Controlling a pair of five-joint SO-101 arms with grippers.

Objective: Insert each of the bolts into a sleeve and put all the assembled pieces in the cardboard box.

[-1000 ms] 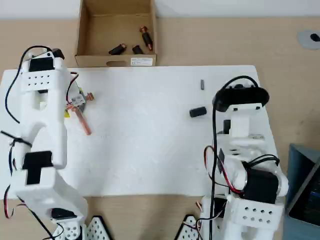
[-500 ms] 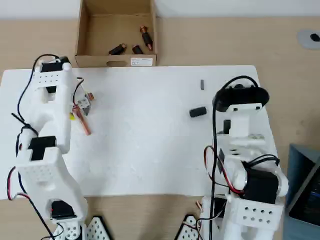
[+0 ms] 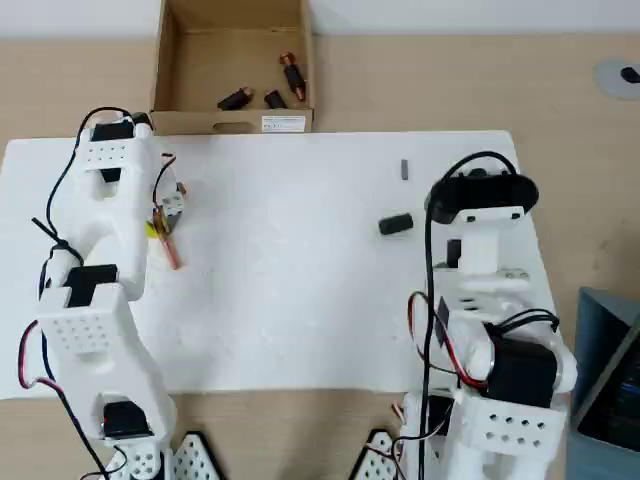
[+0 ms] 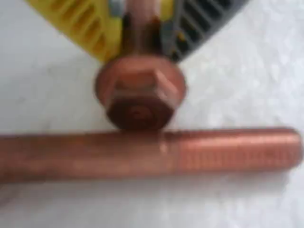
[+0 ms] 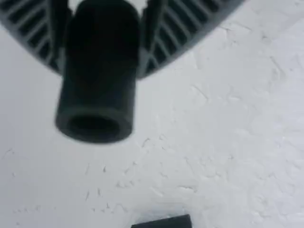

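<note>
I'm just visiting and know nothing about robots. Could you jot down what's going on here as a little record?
Left gripper: shut on a copper bolt, over the white mat
Loose bolt: lying flat on the mat, under the held one
Right gripper: shut on a black sleeve, over the mat
Cardboard box: three pieces inside, beyond the mat's far edge

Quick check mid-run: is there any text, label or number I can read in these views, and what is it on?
On the front wall of the cardboard box, a white label: it carries print, but too small to read.
On the head of the bolt in the left wrist view: too blurred, no marking legible.
No other text can be read.
</note>
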